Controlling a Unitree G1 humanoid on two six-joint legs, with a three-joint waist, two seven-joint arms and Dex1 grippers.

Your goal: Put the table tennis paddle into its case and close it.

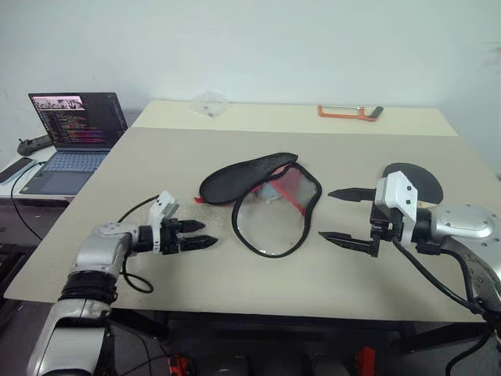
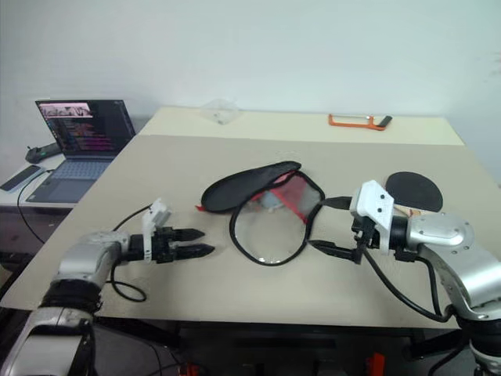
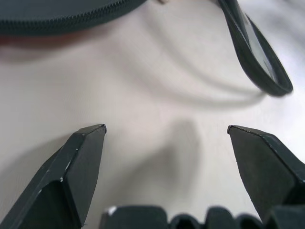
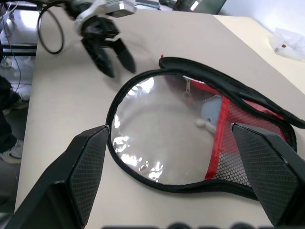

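We see a beige table (image 1: 391, 258) against a plain pale wall (image 1: 313, 39). To its left an open laptop (image 1: 74, 133) rests on a lower side desk (image 1: 16, 196).

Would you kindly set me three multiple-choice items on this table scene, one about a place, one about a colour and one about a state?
1. Where does the table tennis paddle lie?
A. inside the case
B. on the table behind the right gripper
C. on the laptop

2. What colour is the tool at the table's far edge?
A. orange
B. green
C. blue

3. How is the case?
A. zipped shut
B. open, flap folded back
C. held up by a gripper

Answers: 1 B, its black blade shows beyond the right gripper. 2 A, its frame is plainly orange. 3 B, the flap lies back and the clear panel and red mesh are exposed.
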